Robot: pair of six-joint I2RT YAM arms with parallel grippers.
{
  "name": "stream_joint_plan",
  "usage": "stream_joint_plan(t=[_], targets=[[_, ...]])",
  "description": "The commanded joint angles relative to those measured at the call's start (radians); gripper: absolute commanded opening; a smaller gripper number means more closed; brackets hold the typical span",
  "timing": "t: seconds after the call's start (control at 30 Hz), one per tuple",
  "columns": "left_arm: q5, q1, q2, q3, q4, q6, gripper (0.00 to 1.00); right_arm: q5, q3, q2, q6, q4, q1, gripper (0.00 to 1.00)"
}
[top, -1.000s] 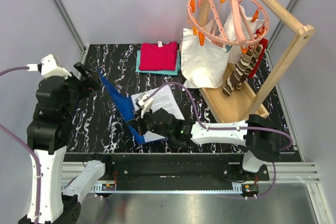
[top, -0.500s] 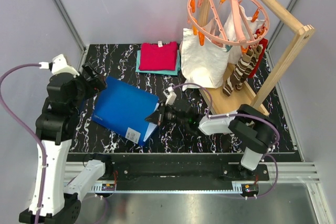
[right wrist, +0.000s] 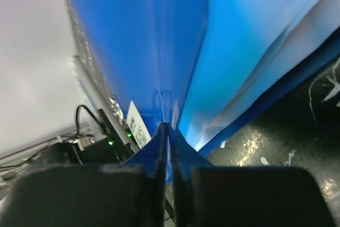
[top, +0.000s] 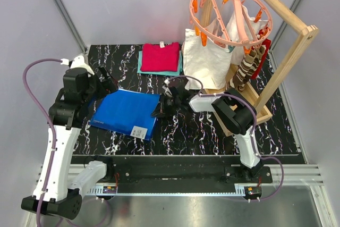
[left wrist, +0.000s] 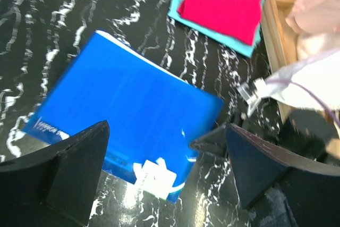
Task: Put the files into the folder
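The blue folder (top: 126, 112) lies flat and closed on the black marbled table, its white barcode sticker (top: 139, 131) at the near corner. My right gripper (top: 160, 111) is at the folder's right edge. In the right wrist view its fingers are shut on the thin blue cover (right wrist: 169, 131). My left gripper (top: 104, 82) hangs open above the folder's far left corner and holds nothing. From the left wrist I see the folder (left wrist: 133, 107) and its sticker (left wrist: 156, 176) between my spread fingers (left wrist: 69, 174). The files are hidden under the cover.
Folded red and teal clothes (top: 159, 58) lie at the back of the table. A white cloth bag (top: 207, 62) leans on a wooden rack (top: 249, 97) at the right, with a pink peg hanger (top: 228, 14) above it.
The folder's cover stood raised with printed sheets showing a second ago. It now lies flat over them. My right gripper swung back and right with the cover's edge, and the left arm drew nearer.
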Motion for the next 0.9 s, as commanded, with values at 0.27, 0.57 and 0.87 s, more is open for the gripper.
stream_joint_plan(t=[0.27, 0.57, 0.87], targets=[[0.342, 0.003, 0.076, 0.014, 0.085, 0.053, 0.97, 0.393, 0.146, -0.196, -0.455, -0.72, -0.001, 0.84], [0.704, -0.017, 0.083, -0.024, 0.34, -0.054, 0.99, 0.685, 0.035, -0.646, -0.647, -0.839, 0.042, 1.0], [0.719, -0.227, 0.081, -0.069, 0.546, -0.104, 0.99, 0.641, -0.179, -1.145, -0.657, -0.569, 0.042, 1.0]])
